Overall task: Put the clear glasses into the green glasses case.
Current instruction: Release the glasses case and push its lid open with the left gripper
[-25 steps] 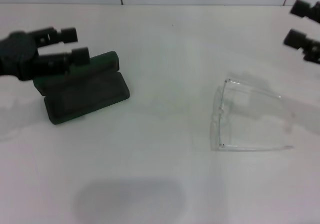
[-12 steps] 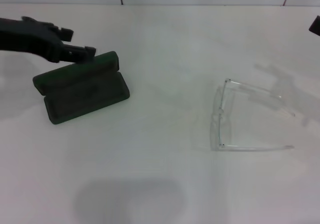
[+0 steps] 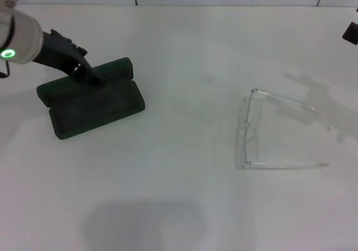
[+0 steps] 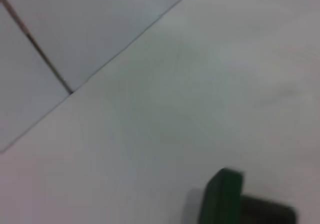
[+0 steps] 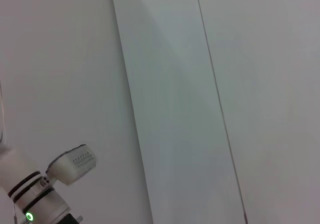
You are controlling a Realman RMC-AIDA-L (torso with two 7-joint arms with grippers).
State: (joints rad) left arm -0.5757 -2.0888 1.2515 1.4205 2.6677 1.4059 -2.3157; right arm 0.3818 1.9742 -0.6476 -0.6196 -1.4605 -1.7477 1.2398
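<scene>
- Green glasses case [image 3: 92,101] sits open on the white table [image 3: 179,206], far left. Lid stands up on the far side, tray faces up toward the near side. Dark lining, nothing visible inside.
- Clear glasses [image 3: 268,128] lie on the table at right, well apart from the case. Arms unfolded, pointing right; front of the frame faces left. Hard to pick out against the white surface.
- Left claw [image 3: 89,75] reaches in from the far left, its tip at the lid's upper edge, touching or just above it. The fingers are spread; they overlap the dark lid in the head view.
- Left wrist view shows only a corner of the case [image 4: 225,199], bare table and wall panels, no fingers.
- Right claw [image 3: 351,33] is barely in view at the far right edge, well clear of the glasses. It is open too. Right wrist view shows wall panels and the left arm far off.
- Judgement: the step in hand is steadying or setting the lid fully open; the glasses are not yet picked up.
- To do it well: keep the lid back without sliding the case; press lightly, since a light case will skid.
- Next, the right claw should take the glasses at the bridge or front frame, not the thin arms, which will flex.
- Risk: unfolded arms may not fit the tray.
</scene>
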